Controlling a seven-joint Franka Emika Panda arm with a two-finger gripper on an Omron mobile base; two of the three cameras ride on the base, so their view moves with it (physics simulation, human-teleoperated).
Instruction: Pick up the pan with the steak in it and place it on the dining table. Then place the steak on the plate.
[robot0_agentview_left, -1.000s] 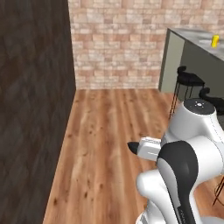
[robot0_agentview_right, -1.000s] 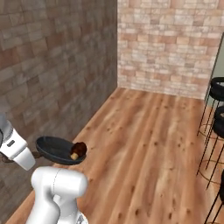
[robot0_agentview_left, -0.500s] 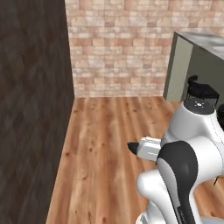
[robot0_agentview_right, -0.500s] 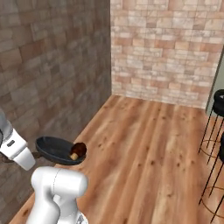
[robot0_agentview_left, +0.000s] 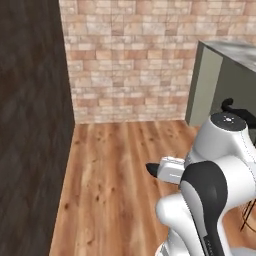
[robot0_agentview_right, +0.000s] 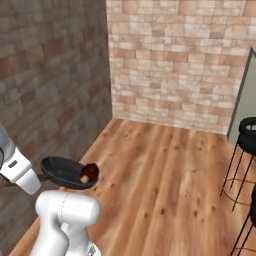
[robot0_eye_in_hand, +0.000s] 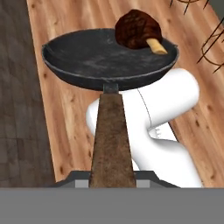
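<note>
My gripper (robot0_eye_in_hand: 111, 177) is shut on the brown wooden handle (robot0_eye_in_hand: 109, 131) of the black pan (robot0_eye_in_hand: 109, 57) and holds it tilted in the air above the wooden floor. The reddish-brown steak (robot0_eye_in_hand: 136, 28) lies at the pan's far right rim. From the right base view, the pan (robot0_agentview_right: 62, 170) hangs low at the left beside my arm, with the steak (robot0_agentview_right: 90, 172) on its right side. The dining table (robot0_agentview_left: 240, 50) shows its marbled top and olive-beige end at the upper right of the left base view. The plate is out of view.
A dark wall (robot0_agentview_left: 30, 125) runs along the left and a brick wall (robot0_agentview_right: 175, 60) closes the far end. Black bar stools (robot0_agentview_right: 247, 142) stand at the right beside the table's end (robot0_agentview_right: 246, 95). Open wooden floor (robot0_agentview_right: 165, 175) lies ahead.
The whole picture has shifted, so the camera moved with the base: the brick wall and the table's end stand nearer. The pan and steak keep their place in the gripper.
</note>
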